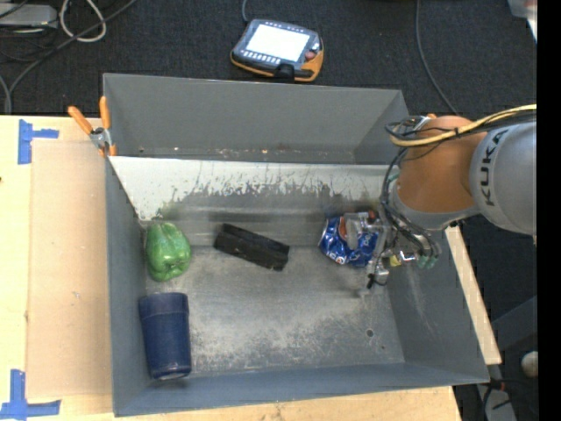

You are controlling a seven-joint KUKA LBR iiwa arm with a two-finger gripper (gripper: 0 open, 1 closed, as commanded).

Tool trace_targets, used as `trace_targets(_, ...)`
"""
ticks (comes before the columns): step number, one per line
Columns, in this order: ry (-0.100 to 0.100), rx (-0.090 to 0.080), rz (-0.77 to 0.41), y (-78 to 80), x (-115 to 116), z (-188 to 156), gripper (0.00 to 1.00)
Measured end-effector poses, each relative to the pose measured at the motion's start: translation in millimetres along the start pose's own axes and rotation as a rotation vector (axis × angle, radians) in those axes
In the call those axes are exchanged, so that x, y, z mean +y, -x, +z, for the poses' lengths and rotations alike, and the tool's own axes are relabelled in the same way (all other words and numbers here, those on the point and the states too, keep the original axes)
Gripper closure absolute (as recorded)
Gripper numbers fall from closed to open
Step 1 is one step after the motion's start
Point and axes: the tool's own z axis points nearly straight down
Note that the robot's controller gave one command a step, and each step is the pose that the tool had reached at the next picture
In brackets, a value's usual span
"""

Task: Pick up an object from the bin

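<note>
Blue packet (pixel 344 243) apparently beside gripper (pixel 377 275)

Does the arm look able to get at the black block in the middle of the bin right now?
Probably yes. The black block lies alone on bare bin floor, nothing on top; the arm only has to pass the crumpled blue packet between them.

pepper (pixel 166 251) left | cup (pixel 165 334) before it | block (pixel 252 246) centre | packet (pixel 347 240) right, beside gripper (pixel 378 274)
</note>
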Motion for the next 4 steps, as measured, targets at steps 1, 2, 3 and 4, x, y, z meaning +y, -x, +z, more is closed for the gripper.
trace_targets(1, -0.001, -0.008, 0.133, 7.9, 37, -44, 0.00)
trace_targets(2, -0.002, 0.001, 0.023, 12.1, 23, -25, 0.00)
trace_targets(3, -0.002, -0.010, 0.184, 14.6, 24, 4, 0.00)
trace_targets(4, -0.002, -0.005, 0.130, 16.1, 37, 3, 1.00)
